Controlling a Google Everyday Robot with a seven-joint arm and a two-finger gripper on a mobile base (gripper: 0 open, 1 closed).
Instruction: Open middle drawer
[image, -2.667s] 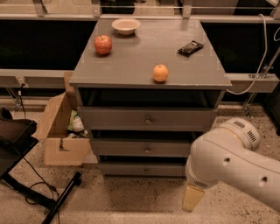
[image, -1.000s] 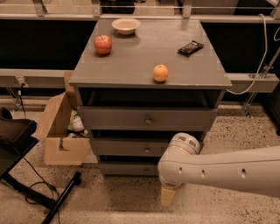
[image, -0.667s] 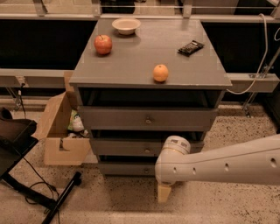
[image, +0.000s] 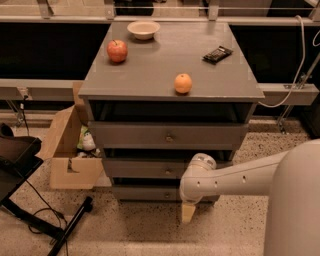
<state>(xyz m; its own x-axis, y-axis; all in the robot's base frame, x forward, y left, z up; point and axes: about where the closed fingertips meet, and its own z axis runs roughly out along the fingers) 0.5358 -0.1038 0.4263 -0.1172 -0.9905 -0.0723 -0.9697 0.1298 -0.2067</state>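
Gripper (image: 188, 212) nr floor (image: 145, 231), below & right of middle drawer (image: 140, 169).

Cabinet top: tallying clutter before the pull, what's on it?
Apple, bowl, orange and dark wrapped bar; the arm covers none of it. The gripper hangs low before the bottom drawer.

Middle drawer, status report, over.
Hand low in front of bottom drawer, right of centre. Middle drawer shut, knob free. Cardboard box off to the side, not blocking.
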